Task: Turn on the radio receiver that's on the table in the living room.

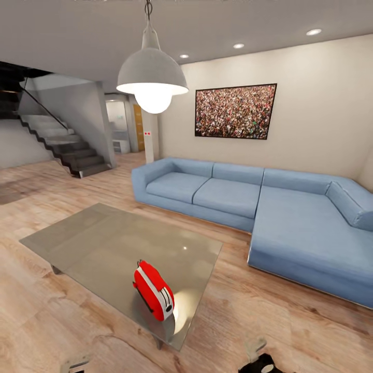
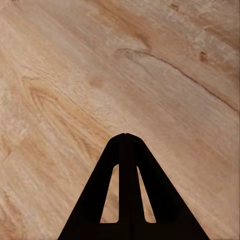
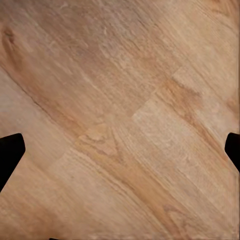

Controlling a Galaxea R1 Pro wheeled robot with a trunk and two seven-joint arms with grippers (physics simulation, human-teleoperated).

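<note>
Ahead, the living room: light wood floor, beige walls, blue L-shaped sofa along the far wall and right side, crowd picture above it, white dome lamp hanging in the foreground. Stairs at far left, a doorway beyond.

Table stands low between the camera and the sofa, glossy grey-brown top, one corner pointing toward the camera. Radio sits on the table's near end, close to the near corner and well apart from the sofa. Red body, white-grey end panel with dark knobs facing down-right; it appears to stand on a long edge, slightly tilted. Its reflection shows in the glass.

Left gripper: in the left wrist view, the two black fingers meet at the tips, jaws closed with nothing between them, bare floor below.

Right gripper: in the right wrist view, dark fingertips sit at opposite edges, jaws spread wide, empty, floor beneath.

Both grippers are well apart from the radio.
</note>
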